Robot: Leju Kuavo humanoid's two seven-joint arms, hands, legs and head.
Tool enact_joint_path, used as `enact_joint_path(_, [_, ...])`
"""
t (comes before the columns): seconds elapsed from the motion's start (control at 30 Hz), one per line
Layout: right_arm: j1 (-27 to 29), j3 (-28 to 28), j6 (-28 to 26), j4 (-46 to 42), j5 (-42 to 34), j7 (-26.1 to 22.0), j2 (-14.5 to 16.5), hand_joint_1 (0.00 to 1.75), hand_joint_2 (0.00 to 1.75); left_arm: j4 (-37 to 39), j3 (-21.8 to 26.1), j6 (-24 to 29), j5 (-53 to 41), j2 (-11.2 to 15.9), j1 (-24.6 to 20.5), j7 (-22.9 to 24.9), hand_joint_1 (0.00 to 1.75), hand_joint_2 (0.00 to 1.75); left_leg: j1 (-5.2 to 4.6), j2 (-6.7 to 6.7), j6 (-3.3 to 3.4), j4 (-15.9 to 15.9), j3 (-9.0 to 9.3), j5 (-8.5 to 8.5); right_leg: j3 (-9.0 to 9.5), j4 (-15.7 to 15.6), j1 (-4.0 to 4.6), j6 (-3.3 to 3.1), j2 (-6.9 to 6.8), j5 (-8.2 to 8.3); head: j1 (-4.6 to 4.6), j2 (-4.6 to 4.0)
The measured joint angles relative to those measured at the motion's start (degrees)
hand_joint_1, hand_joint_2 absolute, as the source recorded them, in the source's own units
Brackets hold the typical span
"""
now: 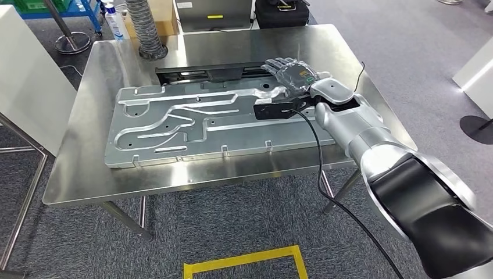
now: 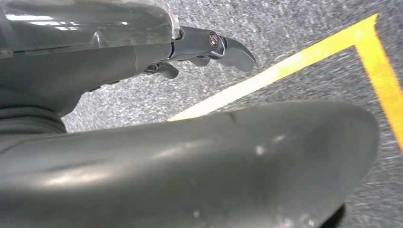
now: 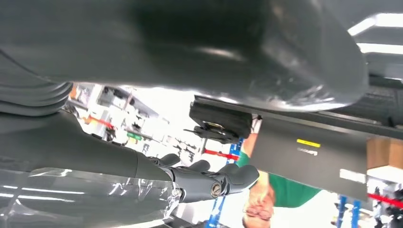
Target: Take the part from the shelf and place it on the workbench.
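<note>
The right hand's fingers (image 1: 283,65) lie stretched out flat and a little apart, palm down, above the far right end of the part, and nothing is between them. In the right wrist view the same fingers (image 3: 223,178) reach out nearly straight with open air around them. The right hand (image 1: 293,75) hovers over or rests on the part's far right corner; whether it touches the metal cannot be told. Behind it the silver right arm (image 1: 372,136) runs back toward the lower right, with a black cable (image 1: 318,157) hanging from the wrist.

The part (image 1: 203,125) is a large flat stamped sheet of grey metal with raised ribs and channels. It lies flat on the workbench (image 1: 192,174), a steel-topped table, covering most of its middle, its long side running left to right. A black rail (image 1: 209,71) lies along the part's far edge, just beside the right hand's fingertips.

The left hand (image 2: 204,50) hangs over grey carpet. Its fingers (image 2: 235,52) are slightly curled, apart and hold nothing. Yellow tape (image 2: 304,57) marks the floor beneath it, and yellow tape (image 1: 244,264) also shows on the carpet in front of the workbench.

A grey ribbed hose (image 1: 145,29) stands at the bench's far left corner. In the right wrist view a person in a green top (image 3: 285,190) stands beyond the hand.
</note>
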Motion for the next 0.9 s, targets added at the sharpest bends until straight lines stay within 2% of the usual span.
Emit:
enact_joint_path(0.03, [-0.3, -0.5, -0.1, 0.0, -0.3, 0.0, 0.2, 0.0, 0.0, 0.0, 0.0, 0.1, 0.0, 0.0, 0.0, 0.0, 0.0, 0.0, -0.01, 0.26, -0.28, 0.0, -0.36, 0.51, 2.34, -3.5, 0.18, -0.38, -0.02, -0.73, 0.0, 0.0])
enact_joint_path(0.07, [-0.6, -1.1, -0.2, 0.1, -0.8, 0.0, 0.3, 0.0, 0.0, 0.0, 0.0, 0.2, 0.1, 0.0, -0.1, 0.0, 0.0, 0.0, 0.03, 0.51, -0.58, 0.0, -0.49, 1.0, 3.88, -6.2, 0.37, -0.81, 0.05, -1.55, 0.0, 0.0])
enact_joint_path(0.1, [-0.9, -1.8, -0.4, 0.2, -1.2, 0.0, 0.4, 0.0, 0.0, 0.0, 0.0, 0.4, 0.1, 0.0, -0.1, 0.0, 0.0, 0.0, 0.12, 0.73, -0.9, -0.1, -0.5, 1.5, 4.43, -7.6, 0.55, -1.25, 0.12, -1.82, 0.0, 0.0])
enact_joint_path(0.17, [-1.2, -3.1, -0.7, 0.5, -2.2, -0.1, 0.4, 0.0, 0.0, 0.0, 0.0, 0.6, 0.2, 0.1, 0.0, 0.0, 0.0, 0.0, 0.31, 0.79, -1.51, -0.2, -0.73, 1.7, 3.98, -8.1, 0.53, -2.16, 0.4, -0.61, 0.01, 0.0])
enact_joint_path(0.2, [-1.2, -3.7, -0.9, 0.5, -2.6, -0.1, 0.4, 0.0, 0.0, 0.0, 0.0, 0.7, 0.2, 0.1, 0.0, 0.0, 0.0, 0.0, 0.37, 0.32, -1.75, 0.6, -1.17, 0.49, 3.57, -8.3, 0.46, -2.56, 0.54, 0.16, 0.01, 0.0])
enact_joint_path(0.23, [-1.2, -4.3, -1.3, 0.6, -3.2, -0.1, 0.4, 0.0, 0.0, 0.0, 0.0, 0.8, 0.3, 0.1, 0.2, 0.0, 0.0, 0.0, 0.46, -0.39, -1.92, 2.7, -1.88, -1.88, 2.94, -8.5, 0.34, -2.89, 0.71, 1.01, 0.01, 0.0])
enact_joint_path(0.3, [-1.1, -5.7, -2.3, 0.7, -4.3, -0.1, 0.3, 0.0, 0.0, 0.0, 0.0, 1.0, 0.3, 0.2, 0.5, 0.0, 0.0, 0.0, 0.71, -1.67, -2.06, 10.1, -3.5, -7.78, 1.15, -8.6, 0.26, -3.2, 1.23, 2.6, 0.01, 0.0])
enact_joint_path(0.33, [-0.9, -6.4, -2.8, 0.9, -4.8, -0.1, 0.2, 0.0, 0.0, 0.0, 0.0, 1.1, 0.4, 0.3, 0.7, 0.0, 0.0, 0.0, 0.82, -1.91, -2.13, 13.9, -4.0, -9.62, 0.18, -8.5, 0.26, -3.22, 1.52, 3.37, 0.01, 0.0])
enact_joint_path(0.37, [-0.6, -7.1, -3.2, 1.0, -5.1, 0.0, 0.0, 0.0, 0.0, 0.0, 0.0, 1.1, 0.4, 0.3, 0.8, 0.0, 0.0, 0.0, 0.88, -1.97, -2.2, 16.3, -3.89, -9.99, -0.8, -8.5, 0.26, -3.18, 1.83, 4.12, 0.0, 0.0])
enact_joint_path(0.4, [-0.4, -7.7, -3.5, 1.1, -5.3, 0.0, -0.1, 0.0, 0.0, 0.0, 0.0, 1.1, 0.4, 0.4, 0.9, 0.0, 0.0, 0.0, 0.93, -1.99, -2.25, 17.1, -2.95, -9.13, -1.78, -8.4, 0.26, -3.1, 2.13, 4.87, 0.0, 0.0])
enact_joint_path(0.43, [-0.2, -8.1, -3.6, 1.3, -5.4, 0.0, -0.2, 0.0, 0.0, 0.0, 0.0, 1.1, 0.4, 0.4, 0.9, 0.0, 0.0, 0.0, 0.99, -1.98, -2.22, 15.8, -1.07, -7.62, -2.76, -8.3, 0.25, -2.98, 2.42, 5.6, 0.0, 0.0])
enact_joint_path(0.47, [0.0, -8.5, -3.8, 1.4, -5.5, 0.0, -0.3, 0.0, 0.0, 0.0, 0.0, 1.1, 0.3, 0.5, 0.9, 0.0, 0.0, 0.0, 1.04, -1.95, -2.13, 12.8, 1.68, -6.4, -3.68, -8.1, 0.24, -2.82, 2.74, 6.3, 0.0, 0.0])
enact_joint_path(0.5, [0.0, -8.8, -4.0, 1.4, -5.6, 0.2, -0.3, 0.0, 0.0, 0.0, 0.0, 1.1, 0.3, 0.6, 0.9, 0.0, 0.0, 0.0, 0.98, -1.91, -2.04, 8.7, 4.95, -6.22, -4.57, -7.9, 0.29, -2.6, 3.07, 6.91, 0.0, 0.0])
enact_joint_path(0.53, [0.1, -9.2, -4.3, 1.5, -5.8, 0.6, -0.4, 0.0, 0.0, 0.0, 0.0, 1.1, 0.2, 0.6, 0.8, 0.0, 0.0, 0.0, 0.84, -1.93, -1.97, 4.7, 7.75, -6.83, -5.28, -7.8, 0.38, -2.32, 3.32, 7.49, 0.01, 0.0])
enact_joint_path(0.57, [0.2, -9.8, -4.7, 1.7, -6.3, 1.0, -0.4, 0.0, 0.0, 0.0, 0.0, 1.1, 0.1, 0.6, 0.8, 0.0, 0.0, 0.0, 0.61, -1.9, -1.9, 1.7, 9.59, -7.76, -5.77, -7.7, 0.46, -2.01, 3.51, 8.09, 0.02, 0.0])
enact_joint_path(0.6, [0.5, -10.5, -5.4, 2.1, -7.0, 1.4, -0.4, 0.0, 0.0, 0.0, 0.0, 1.1, 0.0, 0.7, 0.9, 0.1, 0.0, 0.0, 0.35, -1.86, -1.78, 0.1, 10.44, -8.47, -6.06, -7.8, 0.52, -1.66, 3.64, 8.72, 0.02, 0.0])
enact_joint_path(0.67, [2.2, -12.2, -7.1, 3.0, -8.9, 1.8, -0.4, 0.0, 0.0, 0.0, 0.0, 1.1, 0.1, 0.7, 1.2, 0.4, 0.0, 0.0, 0.34, -1.26, -1.2, -0.7, 10.04, -7.76, -6.25, -8.2, 0.49, -0.97, 3.85, 9.56, 0.02, 0.0])
enact_joint_path(0.7, [3.3, -13.2, -8.1, 3.5, -9.9, 1.8, -0.3, 0.0, 0.0, 0.0, 0.1, 1.2, 0.1, 0.7, 1.5, 0.7, 0.0, 0.0, 0.48, -0.77, -0.75, -1.0, 9.62, -7.02, -6.58, -7.8, 0.41, -0.57, 3.61, 8.61, 0.01, 0.0])
enact_joint_path(0.73, [4.6, -14.4, -9.1, 4.0, -11.1, 1.8, -0.1, 0.0, 0.0, 0.0, 0.1, 1.3, 0.3, 0.8, 1.8, 0.9, 0.0, 0.0, 0.63, -0.22, -0.31, -1.3, 9.01, -6.19, -7.25, -6.5, 0.31, -0.13, 3.09, 6.46, 0.01, 0.0])
enact_joint_path(0.8, [7.6, -17.2, -11.3, 5.0, -13.9, 1.9, 0.4, 0.0, 0.0, 0.0, 0.1, 1.6, 0.5, 0.9, 2.3, 1.3, 0.0, 0.0, 0.62, 0.69, 0.23, -1.5, 7.29, -4.68, -9.29, -0.3, 0.09, 0.83, 1.73, -0.01, 0.01, 0.0])
enact_joint_path(0.83, [9.4, -18.6, -12.4, 5.4, -15.3, 1.9, 0.7, 0.0, 0.0, 0.0, 0.2, 1.7, 0.6, 0.9, 2.5, 1.4, 0.0, 0.0, 0.58, 1.06, 0.27, -1.5, 6.37, -3.99, -10.19, 3.4, 0.03, 1.23, 1.35, -2.22, 0.01, 0.0])
enact_joint_path(0.87, [11.4, -20.1, -13.4, 5.7, -16.5, 2.0, 0.9, 0.0, 0.0, 0.0, 0.2, 1.7, 0.7, 1.0, 2.7, 1.6, 0.0, 0.0, 0.58, 1.37, 0.19, -1.5, 5.43, -3.3, -10.63, 6.5, -0.02, 1.54, 1.21, -2.92, 0.02, 0.0])
enact_joint_path(0.9, [13.7, -21.6, -14.2, 6.0, -17.6, 2.0, 1.1, 0.0, 0.0, 0.0, 0.3, 1.7, 0.7, 1.0, 2.7, 1.6, 0.0, 0.0, 0.63, 1.62, 0.04, -1.4, 4.46, -2.63, -10.26, 8.1, -0.12, 1.78, 1.17, -2.04, 0.02, 0.0])
